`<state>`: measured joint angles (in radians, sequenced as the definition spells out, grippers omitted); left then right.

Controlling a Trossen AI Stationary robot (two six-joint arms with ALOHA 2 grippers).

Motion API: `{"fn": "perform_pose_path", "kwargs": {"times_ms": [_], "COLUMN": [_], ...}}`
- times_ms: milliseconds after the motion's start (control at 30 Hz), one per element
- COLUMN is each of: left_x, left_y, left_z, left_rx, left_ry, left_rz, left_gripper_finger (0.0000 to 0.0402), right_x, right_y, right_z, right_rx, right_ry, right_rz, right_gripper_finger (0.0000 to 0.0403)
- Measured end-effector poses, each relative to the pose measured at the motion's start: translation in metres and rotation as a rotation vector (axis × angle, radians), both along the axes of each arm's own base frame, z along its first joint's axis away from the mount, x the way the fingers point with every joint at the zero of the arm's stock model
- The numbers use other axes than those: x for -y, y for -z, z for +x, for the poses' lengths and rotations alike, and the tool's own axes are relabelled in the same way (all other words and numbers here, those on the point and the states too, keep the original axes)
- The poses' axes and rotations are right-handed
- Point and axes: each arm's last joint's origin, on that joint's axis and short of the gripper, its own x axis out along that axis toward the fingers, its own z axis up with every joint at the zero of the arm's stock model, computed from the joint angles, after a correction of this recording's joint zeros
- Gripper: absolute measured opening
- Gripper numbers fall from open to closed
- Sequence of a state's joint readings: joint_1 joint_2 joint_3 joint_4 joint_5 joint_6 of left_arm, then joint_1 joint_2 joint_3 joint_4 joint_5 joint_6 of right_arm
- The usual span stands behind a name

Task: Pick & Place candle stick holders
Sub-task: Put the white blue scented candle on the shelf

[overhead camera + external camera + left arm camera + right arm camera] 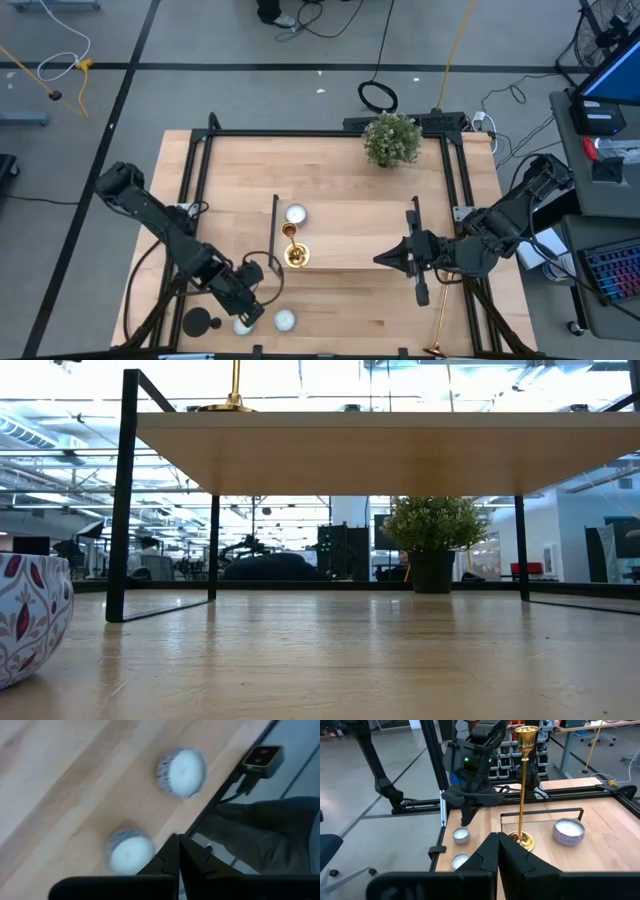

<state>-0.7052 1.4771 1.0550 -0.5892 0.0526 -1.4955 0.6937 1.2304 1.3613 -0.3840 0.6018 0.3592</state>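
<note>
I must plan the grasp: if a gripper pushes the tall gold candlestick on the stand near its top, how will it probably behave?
The gold candlestick would probably tip: its stem is tall and thin above a small round base. Its shiny surface may be slippery for fingers. It looks rigid, so it should not bend.

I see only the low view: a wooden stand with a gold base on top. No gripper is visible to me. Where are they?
Observer: The left gripper is shut, empty, over two white candles near the table's front edge.
Operator: And the right one?
Observer: The right gripper is shut, empty, pointing at the upright gold candlestick.
Operator: Is there a black holder?
Observer: Yes, the black holder is near the table's front left corner.
</note>
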Motion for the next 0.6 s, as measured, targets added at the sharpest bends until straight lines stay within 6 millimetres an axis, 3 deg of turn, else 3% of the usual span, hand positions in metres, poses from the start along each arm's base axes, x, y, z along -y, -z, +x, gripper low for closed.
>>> {"fn": "perform_pose_path", "kwargs": {"times_ms": [200,367,600], "left_x": [0.007,0.014,0.033], "left_y": [0.002,-0.023,-0.054], "left_z": [0.008,0.018,0.040], "left_rx": [0.031,0.071,-0.002], "left_ry": [0.005,0.046,0.198], "left_rz": [0.011,0.093,0.250], "left_gripper_finger": [0.0002,0.0002,0.0001], "right_x": [0.000,0.000,0.000], "right_y": [0.000,0.000,0.000], "right_z": [0.000,0.000,0.000], "right_rx": [-0.003,-0.002,-0.004], "right_ry": [0.001,0.001,0.004], "right_rz": [0.000,0.001,0.012], "right_gripper_finger": [0.0000,0.0000,0.0000]}}
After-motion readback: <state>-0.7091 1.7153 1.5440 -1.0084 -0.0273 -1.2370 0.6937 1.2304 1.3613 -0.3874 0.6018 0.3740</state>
